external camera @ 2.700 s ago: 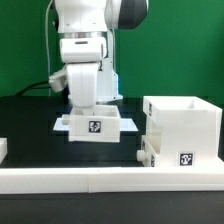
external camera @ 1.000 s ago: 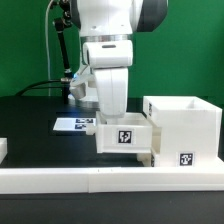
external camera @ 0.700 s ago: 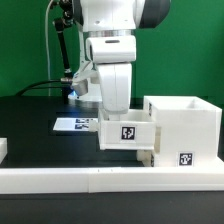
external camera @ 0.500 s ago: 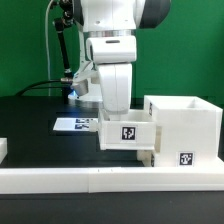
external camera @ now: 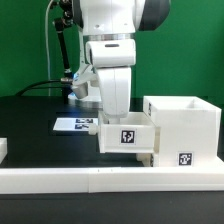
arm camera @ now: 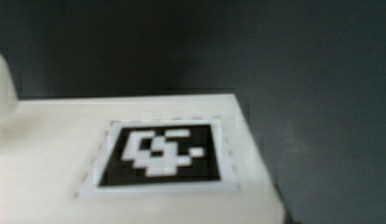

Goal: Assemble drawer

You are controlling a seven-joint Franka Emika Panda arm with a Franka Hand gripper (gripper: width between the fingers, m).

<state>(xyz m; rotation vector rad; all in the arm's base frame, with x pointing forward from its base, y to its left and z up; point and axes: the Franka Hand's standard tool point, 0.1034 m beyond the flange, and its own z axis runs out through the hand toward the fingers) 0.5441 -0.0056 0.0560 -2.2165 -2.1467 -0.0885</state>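
Note:
My gripper (external camera: 114, 112) reaches down into a small white open-top tray (external camera: 127, 137) with a square tag on its front. It holds the tray just above the black table. The fingertips are hidden inside the tray. The tray's right side is close against the tall white casing (external camera: 185, 130), which stands at the exterior view's right and has a tag low on its front. A small white part (external camera: 146, 157) shows low between tray and casing. The wrist view shows a tagged white face (arm camera: 163, 155) and, at the left, a rounded white part against the dark table.
The marker board (external camera: 72, 124) lies flat on the table behind the tray. A long low white rail (external camera: 100, 180) runs along the front edge. A small white piece (external camera: 3, 150) sits at the exterior view's far left. A green wall stands behind.
The gripper has carried the tray from over the marker board toward the exterior view's right, up to the casing. Over the last second it only shifted slightly.

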